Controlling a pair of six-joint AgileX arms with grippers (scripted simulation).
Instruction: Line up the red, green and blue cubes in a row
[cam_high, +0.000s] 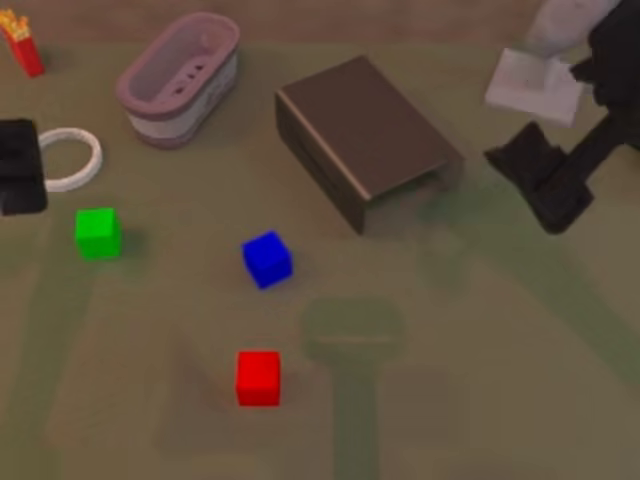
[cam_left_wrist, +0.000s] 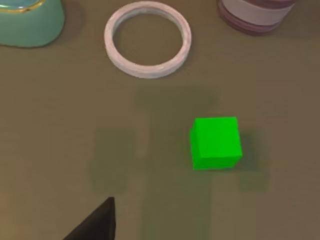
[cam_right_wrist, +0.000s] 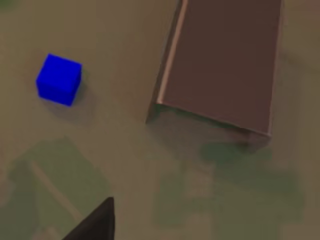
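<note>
Cubes, unlabelled, apart on surface (cam_high: 500, 400): green cube (cam_high: 98, 233) nine o'clock, blue cube (cam_high: 267, 259) centre, red cube (cam_high: 258, 378) six o'clock. Left claw (cam_high: 20, 165), right claw (cam_high: 545, 180): finger state cannot be told.

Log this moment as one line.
cubes: green cube, blue cube, red cube scattered | left gripper: idle | right gripper: idle

We work under even, dim light from overhead. Soft greenish arm shadows stripe the desk (cam_high: 480, 400), and a small shadow hugs the green cube (cam_left_wrist: 216, 142) beyond our left gripper. Edges everywhere look slightly soft.
</note>
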